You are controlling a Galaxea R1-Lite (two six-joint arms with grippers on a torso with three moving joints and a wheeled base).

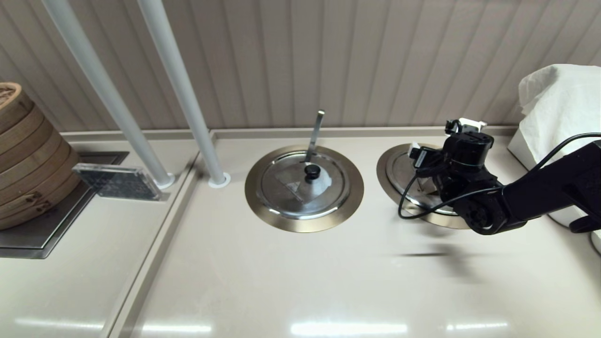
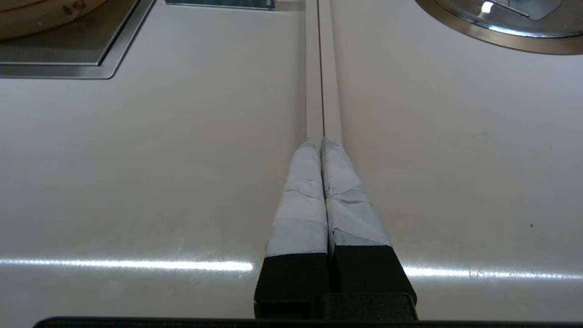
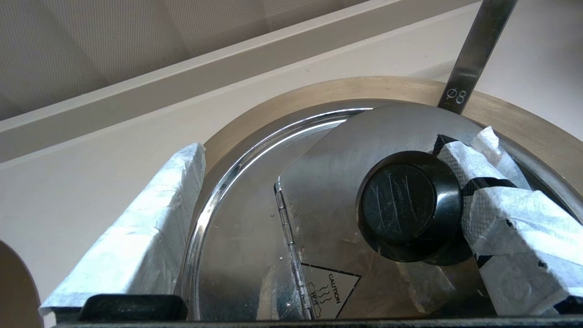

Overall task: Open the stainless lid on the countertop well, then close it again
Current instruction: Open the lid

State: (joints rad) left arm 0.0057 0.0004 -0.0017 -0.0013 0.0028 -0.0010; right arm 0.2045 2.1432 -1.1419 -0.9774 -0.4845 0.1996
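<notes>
The stainless lid [image 3: 319,191] lies flat on the countertop well, whose brushed ring rim [image 3: 387,86] shows around it. The lid is evenly grey, with a hinge line, a caution triangle [image 3: 330,287] and a black knob [image 3: 405,205]. The slanted ladle handle [image 3: 473,50] rises from the far rim. My right gripper [image 3: 337,150] hovers open over the lid, with one taped finger [image 3: 510,205] against the knob's side and the other [image 3: 136,228] out at the lid's edge. In the head view my right arm [image 1: 469,188] covers most of this lid [image 1: 399,169]. My left gripper [image 2: 321,143] is shut, holding nothing, above the counter seam.
The twin lid [image 1: 304,183] with a whitish patch sits in the centre ring, its ladle handle [image 1: 315,134] upright behind it. Two white posts [image 1: 188,94] stand left of it. Bamboo steamers [image 1: 23,159] and a clear sign block [image 1: 117,180] are far left. A white-draped box [image 1: 558,94] is far right.
</notes>
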